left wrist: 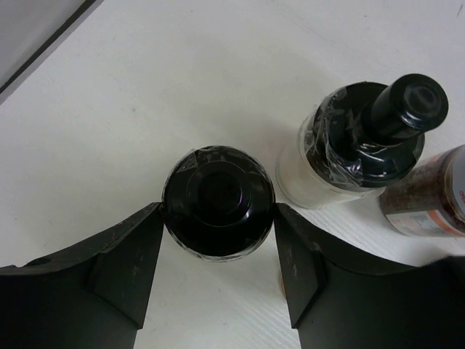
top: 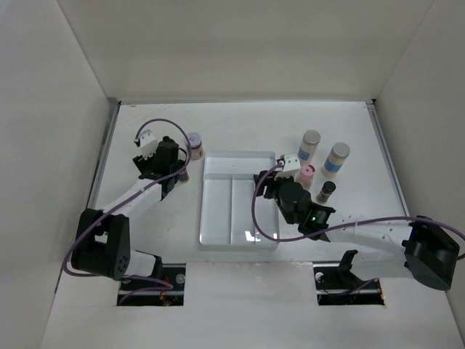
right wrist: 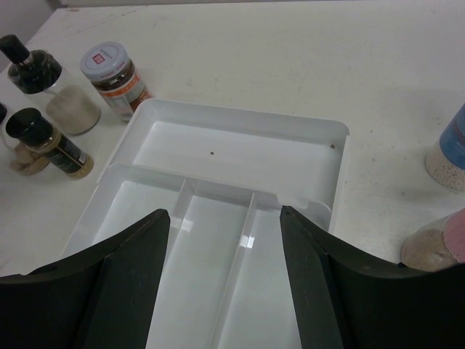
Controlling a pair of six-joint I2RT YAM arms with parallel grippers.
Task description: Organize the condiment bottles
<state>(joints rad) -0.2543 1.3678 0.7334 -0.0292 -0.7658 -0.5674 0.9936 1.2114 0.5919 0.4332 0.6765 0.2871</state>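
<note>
Left gripper (left wrist: 218,211) sits with its fingers against both sides of a black-capped bottle (left wrist: 218,190), upright on the table (left wrist: 145,87) left of the tray (top: 218,218), with a spouted bottle (left wrist: 363,138) and a spice jar (left wrist: 429,193) just beside it. Right gripper (right wrist: 225,212) hangs wide and empty over the tray. All four compartments are bare. On the right wait the pink-lidded jar (top: 307,174), grey-lidded bottles (top: 310,142) and a small dark bottle (top: 328,190). Barely begun, I'd say: every bottle is yet to be placed.
</note>
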